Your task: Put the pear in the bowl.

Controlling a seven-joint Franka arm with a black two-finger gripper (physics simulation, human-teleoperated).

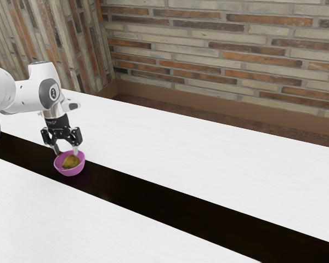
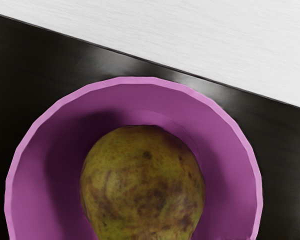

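Exterior view, left to right: my white arm (image 1: 30, 94) comes in from the left edge, hand pointing down. My gripper (image 1: 66, 152) is at the pink-purple bowl (image 1: 69, 171), jaws wide, one finger either side of a gap, tips right around rim height. Pear (image 1: 71, 161), brown-green and mottled, is inside the bowl. Bowl sits on the dark strip (image 1: 170, 198), which runs on to the right across the white table (image 1: 219, 159). Brick wall (image 1: 236, 44) behind.
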